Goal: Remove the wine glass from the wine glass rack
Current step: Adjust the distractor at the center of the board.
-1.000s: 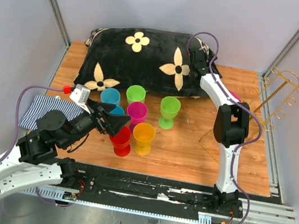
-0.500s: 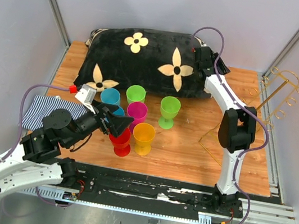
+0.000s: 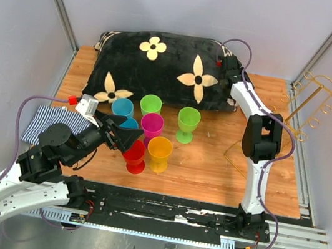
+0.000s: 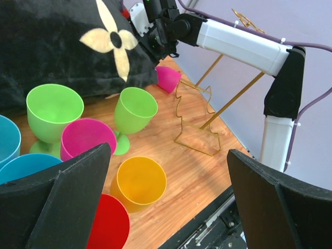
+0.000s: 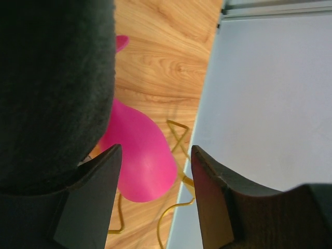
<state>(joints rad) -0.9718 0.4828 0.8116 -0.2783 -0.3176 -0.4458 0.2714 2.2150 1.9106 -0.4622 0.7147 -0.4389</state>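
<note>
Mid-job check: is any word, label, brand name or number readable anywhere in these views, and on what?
No text can be read in any view.
The cups, pink wine glass, flower-patterned cushion, striped cloth and wine glass rack bear no lettering.
The arms show no legible marking; anything printed on them is too small to tell.

Gold wine glass rack (image 3: 306, 106) at the table's (image 3: 209, 169) right edge, right claw (image 3: 229, 63) by the black flowered pillow (image 3: 162, 67)

Pale grey walls (image 3: 191, 2), wooden tabletop (image 3: 208, 175), aluminium corner posts (image 3: 58, 0), even light.
</note>
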